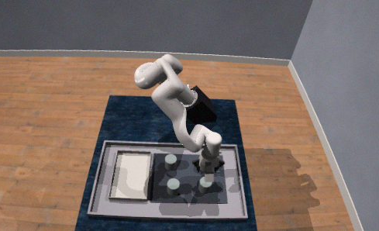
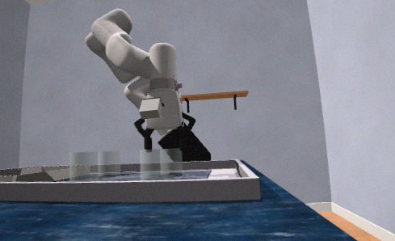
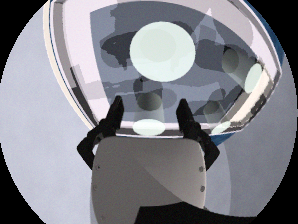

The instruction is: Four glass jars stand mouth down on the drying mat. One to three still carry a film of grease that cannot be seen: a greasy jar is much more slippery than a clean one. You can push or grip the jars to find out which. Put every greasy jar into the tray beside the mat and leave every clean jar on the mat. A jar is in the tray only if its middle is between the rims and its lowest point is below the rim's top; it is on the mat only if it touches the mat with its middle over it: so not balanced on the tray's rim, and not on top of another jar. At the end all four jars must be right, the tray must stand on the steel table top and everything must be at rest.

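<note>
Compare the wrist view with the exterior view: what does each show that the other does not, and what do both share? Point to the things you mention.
Only the wrist view: the drying mat [image 1: 190, 199] [image 3: 117, 92] seen from above, with a jar's full round end [image 3: 162, 51].

Only the exterior view: the wooden shelf [image 2: 216, 95] on the wall and the arm's upper links [image 2: 129, 52].

Both: four glass jars and the open gripper [image 1: 208, 164] [image 2: 165, 147] [image 3: 150, 103], nothing between its fingers.

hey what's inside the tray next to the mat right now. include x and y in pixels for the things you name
The cream tray [image 1: 131, 174] holds no jar: its floor shows in the top view, with only shadows across it. The strip right behind its near rim is too blurred to judge.
</note>
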Robot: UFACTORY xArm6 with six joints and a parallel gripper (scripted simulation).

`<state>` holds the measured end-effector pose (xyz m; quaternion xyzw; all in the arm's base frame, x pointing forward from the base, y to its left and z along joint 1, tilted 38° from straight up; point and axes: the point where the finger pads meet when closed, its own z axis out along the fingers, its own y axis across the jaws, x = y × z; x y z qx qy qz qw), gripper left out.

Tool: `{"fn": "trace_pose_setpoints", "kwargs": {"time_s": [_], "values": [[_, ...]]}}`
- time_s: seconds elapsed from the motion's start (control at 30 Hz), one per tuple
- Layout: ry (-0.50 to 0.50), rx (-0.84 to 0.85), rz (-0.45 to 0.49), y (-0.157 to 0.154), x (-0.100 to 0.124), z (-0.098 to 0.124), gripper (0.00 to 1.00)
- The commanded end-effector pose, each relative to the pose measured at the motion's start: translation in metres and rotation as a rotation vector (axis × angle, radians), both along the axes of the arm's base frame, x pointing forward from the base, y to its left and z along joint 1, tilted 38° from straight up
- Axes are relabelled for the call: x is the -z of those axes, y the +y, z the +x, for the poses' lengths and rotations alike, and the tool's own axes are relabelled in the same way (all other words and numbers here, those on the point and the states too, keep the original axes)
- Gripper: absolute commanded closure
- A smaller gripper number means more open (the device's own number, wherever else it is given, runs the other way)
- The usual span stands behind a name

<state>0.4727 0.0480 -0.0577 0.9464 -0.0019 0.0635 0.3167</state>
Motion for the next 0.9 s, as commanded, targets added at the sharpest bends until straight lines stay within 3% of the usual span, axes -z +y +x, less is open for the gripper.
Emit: {"fn": "trace_pose_setpoints", "kwargs": {"time_s": [0.0, 0.37, 0.7, 0.87], "values": [[-0.003, -0.002, 0.002, 0.001, -0.001, 0.001, 0.0], [-0.003, -0.002, 0.002, 0.001, -0.001, 0.001, 0.0], [-0.003, -0.002, 0.002, 0.047, -0.062, -0.008, 0.0], [-0.003, -0.002, 0.002, 0.041, -0.066, -0.011, 0.0]]}}
